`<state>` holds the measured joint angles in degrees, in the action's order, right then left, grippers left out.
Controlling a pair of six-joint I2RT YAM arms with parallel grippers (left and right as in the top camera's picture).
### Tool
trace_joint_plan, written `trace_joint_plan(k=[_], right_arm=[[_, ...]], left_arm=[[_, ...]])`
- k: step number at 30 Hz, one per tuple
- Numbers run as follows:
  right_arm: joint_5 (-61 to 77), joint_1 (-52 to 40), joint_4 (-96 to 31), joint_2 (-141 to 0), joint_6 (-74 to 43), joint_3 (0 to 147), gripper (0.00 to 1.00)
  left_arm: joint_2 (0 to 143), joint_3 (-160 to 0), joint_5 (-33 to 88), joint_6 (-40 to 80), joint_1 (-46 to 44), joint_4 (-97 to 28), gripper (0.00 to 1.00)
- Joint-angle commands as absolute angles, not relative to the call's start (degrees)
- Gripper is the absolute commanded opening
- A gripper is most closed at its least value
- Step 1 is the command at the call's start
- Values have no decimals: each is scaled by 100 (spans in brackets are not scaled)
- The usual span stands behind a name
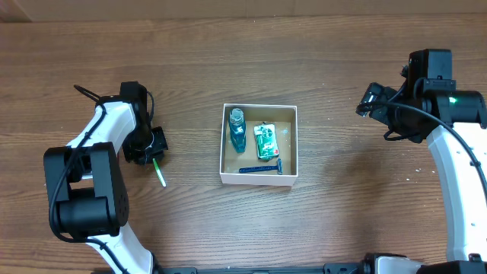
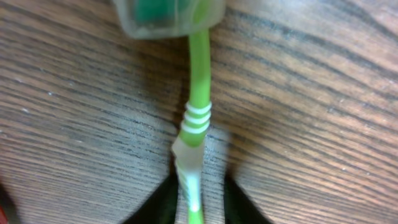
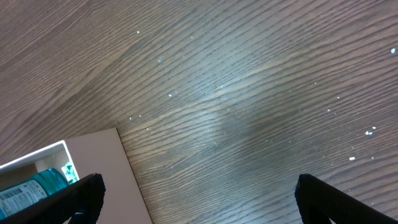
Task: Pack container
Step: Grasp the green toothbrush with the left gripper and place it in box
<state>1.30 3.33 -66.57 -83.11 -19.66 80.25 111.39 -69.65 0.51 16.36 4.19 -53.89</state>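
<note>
The container [image 1: 259,179], a white-walled square box with a brown bottom, sits mid-table. It holds a teal bottle [image 1: 237,129], a green packet [image 1: 265,141] and a blue razor [image 1: 259,169]. A green toothbrush [image 1: 159,173] lies on the table to the container's left. My left gripper [image 1: 152,148] is low over it. In the left wrist view the fingers [image 2: 198,211] straddle the toothbrush handle [image 2: 198,81] with wood showing on both sides, and the gripper is closing. The brush head sits in a clear cap [image 2: 168,15]. My right gripper [image 1: 369,103] is open and empty, right of the container.
The right wrist view shows wood table between the wide-open fingers [image 3: 199,199], with the container's white corner [image 3: 93,155] and the teal bottle [image 3: 31,186] at lower left. The table is brown wood grain.
</note>
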Motion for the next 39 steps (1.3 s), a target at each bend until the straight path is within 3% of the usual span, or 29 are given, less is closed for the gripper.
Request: trace_joint_plan(k=[1,8,13,22,27,39], right_arm=[[163,344,-6632,-8315,-1951,8031,100],[163,344,-6632,-8315,-1949,8031,100],[163,344,-6632,-8315,-1949,8031,100],[163,344,-6611,-8315,-1949,8031,100],[163,344,-6611,-8318,-1949,8031,100],[163,344,-6615,-8318,-1949,8031,100]], left_arm=[[11426,-6873,257,1608,427,-5439,5],[11299,-7168,257,1605,390,-5714,4],[10431,-7776,257,1603,54,-6020,4],[8313,-8112,-805,720,-2495,-5867,4],[8453,-8095,-1308,506,-3809,-5669,4],[10250,-8090,-742,207,-4134,-5216,4]])
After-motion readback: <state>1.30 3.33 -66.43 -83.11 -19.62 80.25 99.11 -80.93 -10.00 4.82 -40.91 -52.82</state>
